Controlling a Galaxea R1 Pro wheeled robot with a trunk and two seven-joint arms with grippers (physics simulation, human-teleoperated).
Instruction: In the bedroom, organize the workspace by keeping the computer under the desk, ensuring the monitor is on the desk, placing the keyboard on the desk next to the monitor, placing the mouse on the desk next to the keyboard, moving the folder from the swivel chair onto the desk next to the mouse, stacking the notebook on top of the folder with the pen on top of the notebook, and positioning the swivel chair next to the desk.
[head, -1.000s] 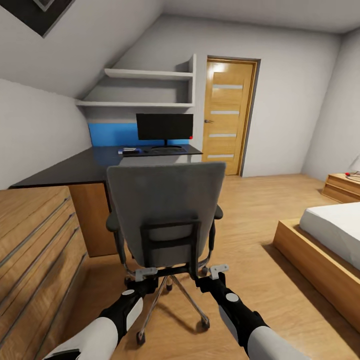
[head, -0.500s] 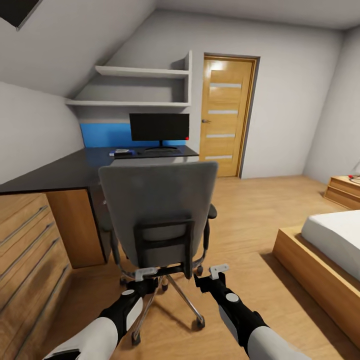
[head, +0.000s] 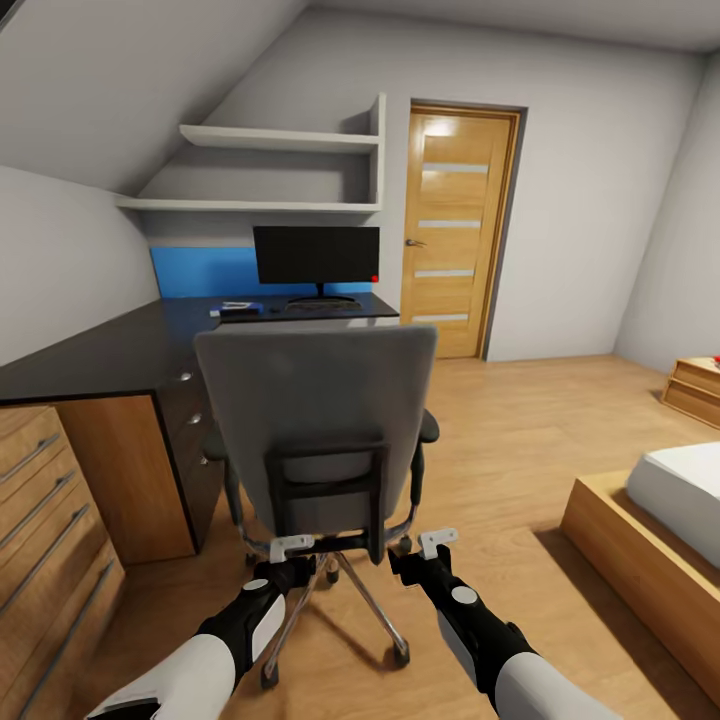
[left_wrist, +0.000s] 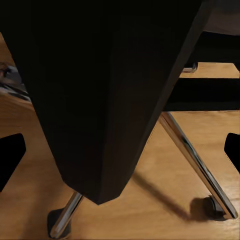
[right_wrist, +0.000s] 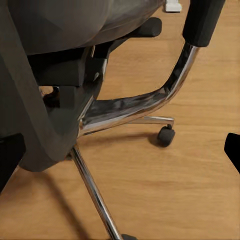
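The swivel chair (head: 315, 420) stands with its grey back toward me, right in front of the black desk (head: 100, 350). The monitor (head: 317, 255) stands on the desk's far end. A small blue flat thing (head: 238, 308), perhaps the folder, lies to its left, with dark things beside it too small to tell apart. The chair hides the space under the desk. My left gripper (head: 292, 546) (left_wrist: 120, 155) is open, close behind the chair's black back post (left_wrist: 100, 100). My right gripper (head: 437, 541) (right_wrist: 120, 150) is open beside the chrome armrest bracket (right_wrist: 150, 102).
A black drawer unit (head: 190, 430) with silver knobs sits under the desk. A wooden dresser (head: 45, 520) is at near left. A bed (head: 660, 510) and nightstand (head: 700, 385) stand right, a wooden door (head: 455, 230) behind. Open floor (head: 510, 430) lies right of the chair.
The whole view has advanced toward the desk; the dresser has slid out to the left. The chair keeps its place before both grippers, so it has rolled nearer the desk.
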